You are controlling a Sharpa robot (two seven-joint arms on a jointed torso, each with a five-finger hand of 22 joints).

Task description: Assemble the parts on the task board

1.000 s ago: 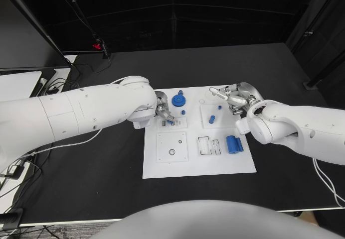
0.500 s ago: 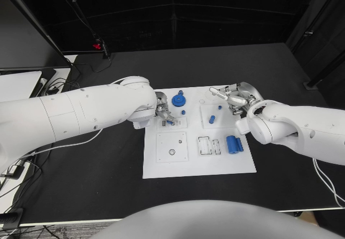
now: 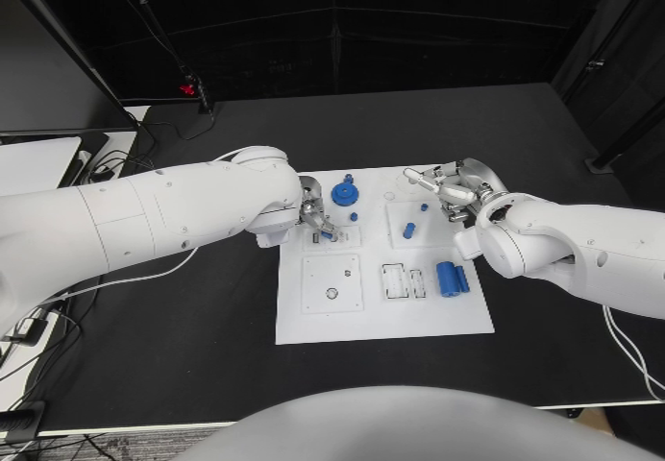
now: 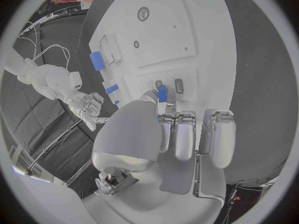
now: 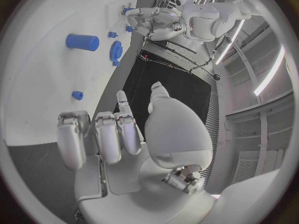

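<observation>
No visible change over the last second. Left hand [image 3: 314, 213] still pinches a small blue plastic peg [image 4: 162, 92] over its slot at the white task board's [image 3: 381, 322] far-left; insertion probably stalled. Right hand [image 3: 454, 191] open, empty, far-right.

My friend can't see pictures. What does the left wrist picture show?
The robot's silver left hand pinches a small blue part at a slot on the white task board. Two more blue parts lie farther along it.

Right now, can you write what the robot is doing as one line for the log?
left hand: pinches small blue part at white task board | right hand: open, hovers at board's far right | blue gear: on board
</observation>
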